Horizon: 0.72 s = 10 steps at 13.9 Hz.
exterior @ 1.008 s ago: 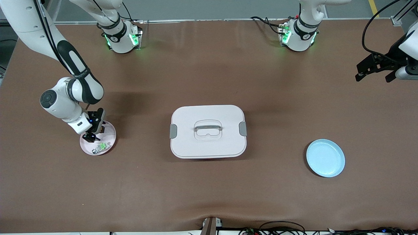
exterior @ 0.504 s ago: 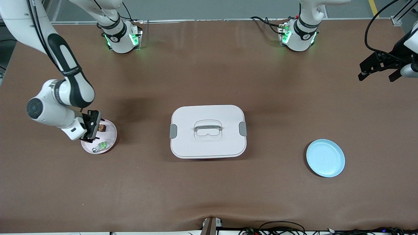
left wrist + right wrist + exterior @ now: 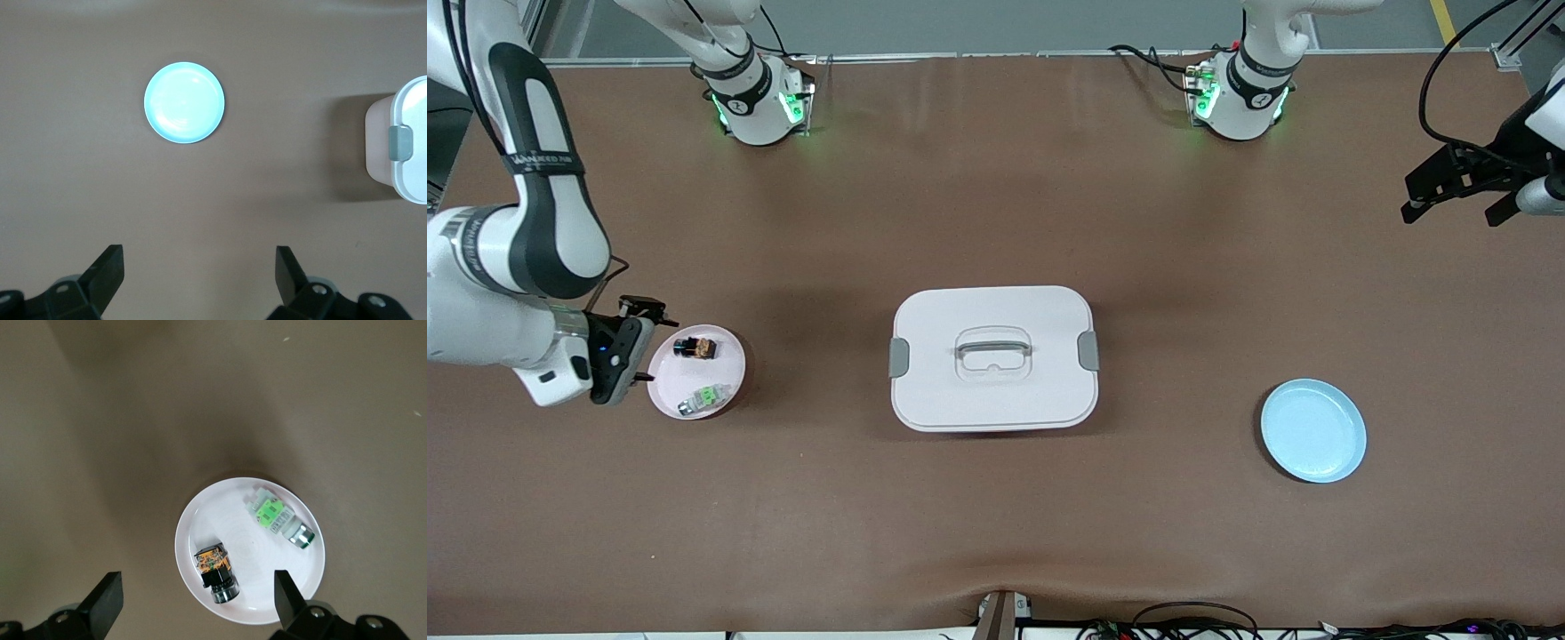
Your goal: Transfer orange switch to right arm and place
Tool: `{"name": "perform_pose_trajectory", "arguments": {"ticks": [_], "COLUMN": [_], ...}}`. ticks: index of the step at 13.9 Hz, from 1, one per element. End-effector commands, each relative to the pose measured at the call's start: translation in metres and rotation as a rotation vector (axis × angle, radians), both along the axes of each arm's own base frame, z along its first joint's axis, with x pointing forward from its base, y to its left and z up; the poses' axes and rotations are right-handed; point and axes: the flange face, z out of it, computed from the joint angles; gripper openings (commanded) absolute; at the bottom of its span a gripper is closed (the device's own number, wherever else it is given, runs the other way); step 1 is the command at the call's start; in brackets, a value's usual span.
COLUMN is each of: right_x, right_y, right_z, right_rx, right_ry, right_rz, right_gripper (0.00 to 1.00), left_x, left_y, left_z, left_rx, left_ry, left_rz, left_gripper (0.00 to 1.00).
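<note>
The orange switch (image 3: 695, 348) (image 3: 217, 573) is seen lying on the pink plate (image 3: 727, 385) (image 3: 200, 521) at the right arm's end of the bench (image 3: 996, 516). A green-and-white part (image 3: 702, 399) (image 3: 275, 522) lies on the same plate, apart from the switch and nearer to the front camera. The right end effector (image 3: 628, 348) is held in the air just beside the plate's rim, toward the right arm's end of the bench; its fingers (image 3: 105, 600) are spread wide and nothing is gripped between them.

A white lidded box (image 3: 993, 357) (image 3: 405, 149) with grey side clips and a handle on its lid is set at the middle of the bench. A light blue plate (image 3: 1313, 430) (image 3: 184, 102) is set toward the left arm's end, nearer to the front camera than the box, with nothing on it. The left end effector (image 3: 1449, 185) is held high over the left arm's end of the bench, where that arm waits; its fingers (image 3: 107, 272) are likewise parted, with nothing between them.
</note>
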Motion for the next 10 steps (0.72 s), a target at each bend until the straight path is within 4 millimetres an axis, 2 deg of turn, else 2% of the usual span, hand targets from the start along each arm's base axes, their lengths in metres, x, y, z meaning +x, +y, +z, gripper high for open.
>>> {"name": "perform_pose_trajectory", "arguments": {"ticks": [1, 6, 7, 9, 10], "right_x": [0.003, -0.001, -0.002, -0.004, -0.006], "right_y": [0.006, 0.037, 0.038, 0.044, 0.036], "right_z": [0.036, 0.063, 0.071, 0.082, 0.089], "right_rx": [-0.087, -0.200, -0.216, -0.235, -0.236], "right_ry": [0.050, 0.094, 0.085, 0.067, 0.074], "right_rz": [-0.190, -0.572, -0.654, -0.663, -0.726], "right_gripper": [1.00, 1.00, 1.00, 1.00, 1.00], "left_x": [-0.001, -0.001, 0.000, 0.008, 0.008], "left_y": [0.001, 0.001, 0.000, -0.002, -0.001], "left_z": [0.003, -0.010, -0.013, -0.022, -0.022], "left_rx": [0.007, 0.010, 0.011, 0.012, 0.013], "left_ry": [0.025, 0.088, 0.094, 0.109, 0.109], "left_rz": [0.006, 0.067, 0.064, 0.057, 0.056], "left_gripper": [1.00, 1.00, 1.00, 1.00, 1.00]}}
